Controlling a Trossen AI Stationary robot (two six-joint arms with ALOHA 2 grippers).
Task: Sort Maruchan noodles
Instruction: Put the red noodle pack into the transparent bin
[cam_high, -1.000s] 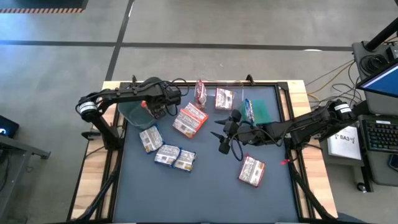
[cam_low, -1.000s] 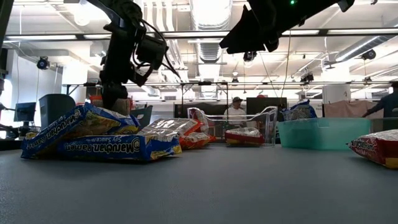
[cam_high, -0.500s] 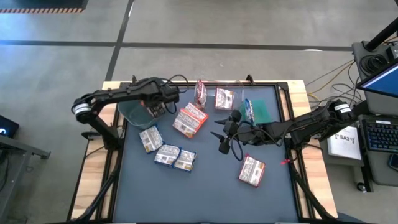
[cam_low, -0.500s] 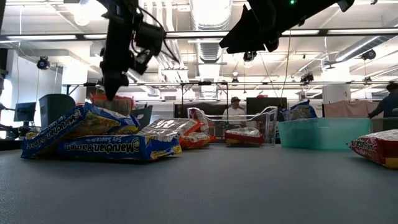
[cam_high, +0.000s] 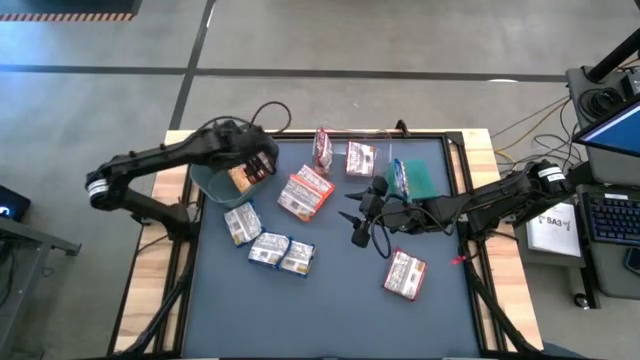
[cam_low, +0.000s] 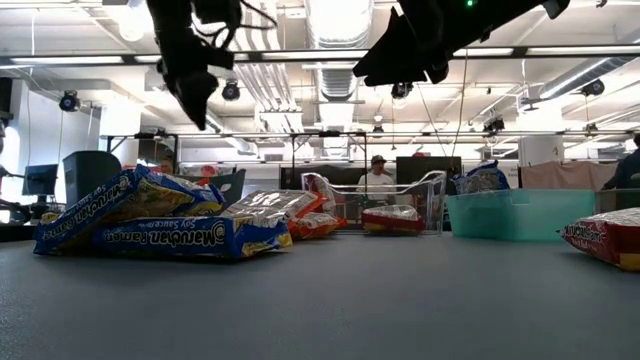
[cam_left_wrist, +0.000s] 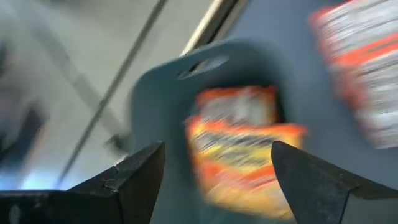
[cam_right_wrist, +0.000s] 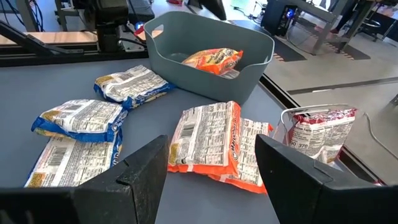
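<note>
Left wrist view blurred, orange packet smeared

Motion is blurring the orange packet and grey bin throughout the left wrist view. The low view's edge is cutting off a red packet, and the people behind are showing too small to make out.

The tabletop is a dark grey mat with light wooden edges, standing on a grey concrete floor crossed by dark lines. To one side sits a desk with a keyboard and a monitor, with cables trailing over the floor nearby. Seen level across the table, the room is a large workshop with a white ceiling, long strip lights, pipes and ducts. A person stands far behind, among screens and benches.
</note>
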